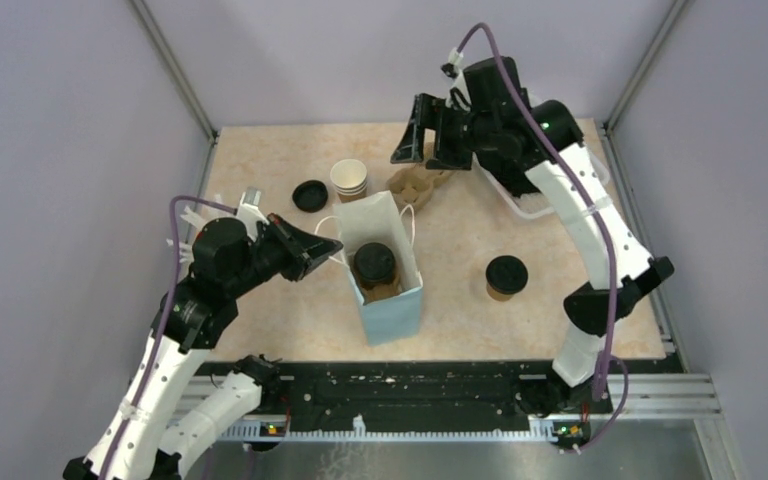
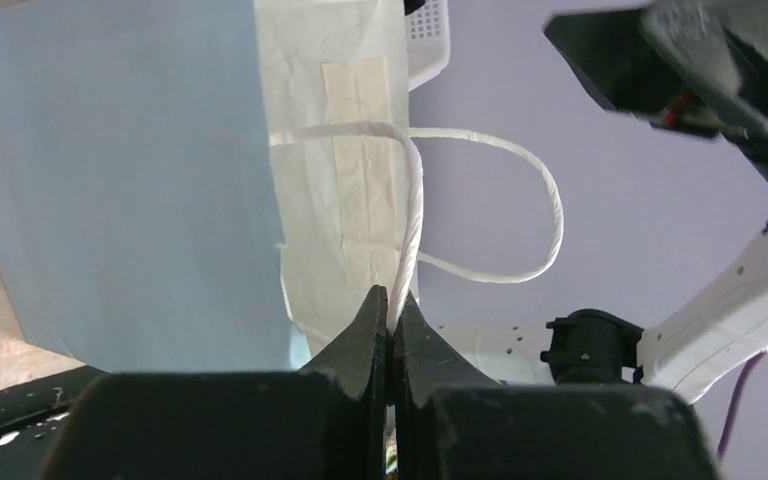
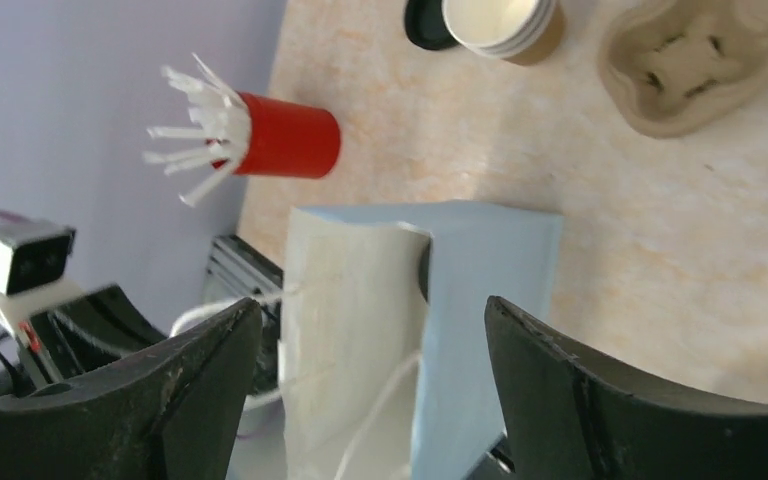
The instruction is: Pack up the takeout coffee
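Observation:
A light blue paper bag (image 1: 392, 290) stands open mid-table. One kraft cup with a black lid (image 1: 374, 262) sits inside it. A second lidded kraft cup (image 1: 506, 276) stands on the table to the bag's right. My left gripper (image 1: 335, 245) is shut on the bag's white string handle (image 2: 412, 210) at the bag's left rim; in the left wrist view the cord runs between the closed fingertips of that gripper (image 2: 393, 300). My right gripper (image 1: 430, 130) is open and empty, raised over the back of the table; its wrist view looks down on the bag (image 3: 480, 300) between the spread jaws of that gripper (image 3: 370, 303).
A stack of open kraft cups (image 1: 349, 178), a loose black lid (image 1: 310, 195) and a brown cardboard carrier (image 1: 415, 185) lie behind the bag. A red cup of white sticks (image 3: 285, 135) stands at the left. A white basket (image 1: 520, 200) sits under the right arm.

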Action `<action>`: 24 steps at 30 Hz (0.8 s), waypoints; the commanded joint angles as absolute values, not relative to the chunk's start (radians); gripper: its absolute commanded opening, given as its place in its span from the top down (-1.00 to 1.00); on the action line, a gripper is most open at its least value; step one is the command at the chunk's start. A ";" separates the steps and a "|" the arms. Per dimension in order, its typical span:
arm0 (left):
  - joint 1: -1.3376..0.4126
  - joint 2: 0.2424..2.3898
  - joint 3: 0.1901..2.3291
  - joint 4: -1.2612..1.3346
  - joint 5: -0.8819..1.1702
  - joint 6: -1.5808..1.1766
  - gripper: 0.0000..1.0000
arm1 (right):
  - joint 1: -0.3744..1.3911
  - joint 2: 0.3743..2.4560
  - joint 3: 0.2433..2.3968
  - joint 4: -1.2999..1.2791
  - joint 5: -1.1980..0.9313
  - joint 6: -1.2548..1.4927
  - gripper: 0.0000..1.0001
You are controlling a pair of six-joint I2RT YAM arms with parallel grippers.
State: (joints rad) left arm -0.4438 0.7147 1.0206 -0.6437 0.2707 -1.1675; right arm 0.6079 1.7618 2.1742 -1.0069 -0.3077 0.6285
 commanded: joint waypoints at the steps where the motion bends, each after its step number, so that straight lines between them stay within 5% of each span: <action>1: -0.444 0.722 1.013 -0.562 0.253 -1.235 1.00 | 0.699 1.685 2.322 -1.413 -0.124 0.493 -0.68; 4: -0.444 0.738 1.039 -0.584 0.245 -1.199 1.00 | 0.808 1.630 2.224 -1.390 -0.030 0.569 -0.83; 9: -0.445 0.759 1.069 -0.605 0.239 -1.157 1.00 | 0.966 1.600 2.182 -1.352 0.145 0.652 -0.70; 13: -0.444 0.770 1.082 -0.631 0.261 -1.128 1.00 | 0.977 1.579 2.133 -1.274 0.153 0.629 -0.29; 15: -0.445 0.765 1.096 -0.682 0.261 -1.106 1.00 | 0.935 1.564 2.090 -1.207 0.143 0.593 0.34; 16: -0.444 0.758 1.099 -0.707 0.256 -1.099 1.00 | 0.895 1.556 2.067 -1.173 0.131 0.578 0.82; 17: -0.445 0.739 1.099 -0.733 0.251 -1.096 1.00 | 0.848 1.544 2.031 -1.132 0.110 0.556 1.00; 24: -0.444 0.647 1.011 -0.737 0.273 -1.143 0.84 | 0.574 1.574 1.861 -0.801 -0.472 0.401 1.00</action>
